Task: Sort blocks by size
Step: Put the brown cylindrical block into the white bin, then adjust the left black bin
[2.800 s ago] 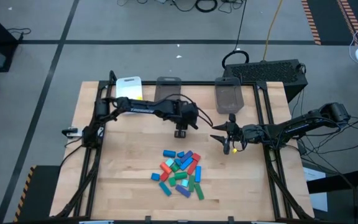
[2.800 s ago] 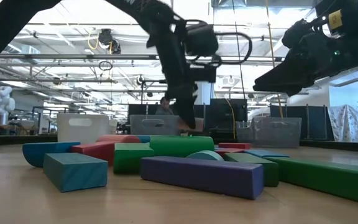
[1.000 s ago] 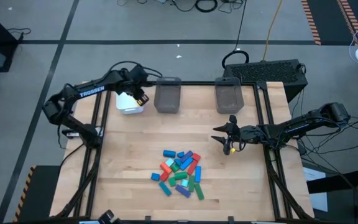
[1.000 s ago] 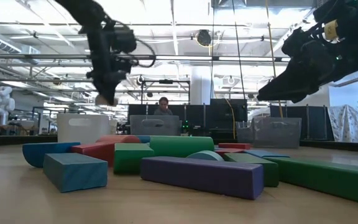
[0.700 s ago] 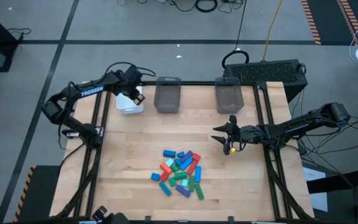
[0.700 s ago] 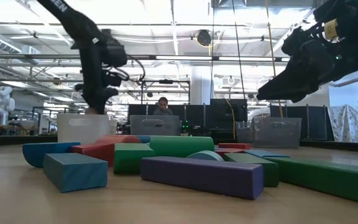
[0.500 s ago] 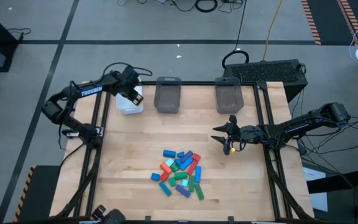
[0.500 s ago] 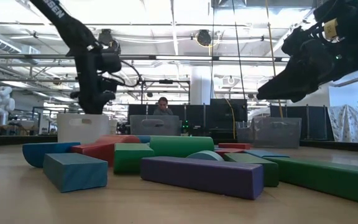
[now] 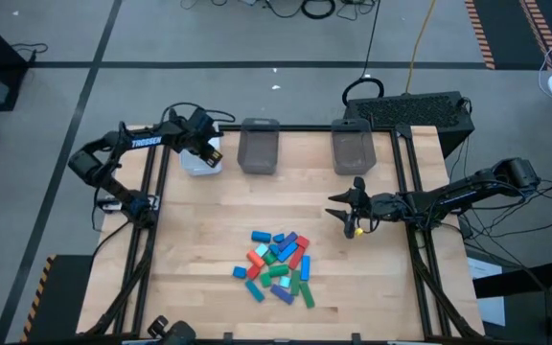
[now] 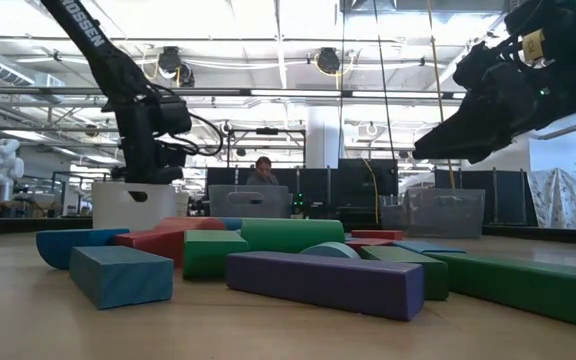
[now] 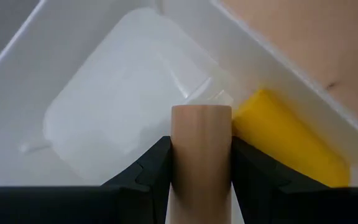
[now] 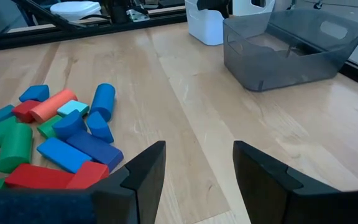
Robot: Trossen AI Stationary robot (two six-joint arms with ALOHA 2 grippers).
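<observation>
**My left hand holds a peg over the white tray**

My left hand (image 11: 201, 180) is down over the white tray (image 9: 199, 161) at the far left corner of the bench (image 9: 199, 249). My two fingers (image 11: 148, 174) are squeezed on a tan round peg (image 11: 201, 155). The peg sticks out straight ahead of my hand, between the fingers. Just beside the peg, inside the tray, lies a yellow block (image 11: 288, 140). It rests against the tray's wall. I cannot tell if the peg touches it.

My right hand (image 12: 194, 168) waits above the bench on the right side, well apart from my left hand. Its fingers (image 12: 145, 171) are spread and nothing is between them. From above I see something small and yellow by that hand, but I cannot tell what it is.

The blocks (image 9: 278, 266) lie in a heap on the bench, near the front edge and between my two hands. None of them is in my hands. I see red, blue, green, teal, orange and purple ones, some short and some long. In the low view a long purple bar (image 10: 328, 282) lies in front of the heap.

Two grey bins (image 9: 259, 149) stand at the far edge of the bench, next to the white tray. One grey bin (image 12: 291, 46) is ahead of my right hand.
</observation>
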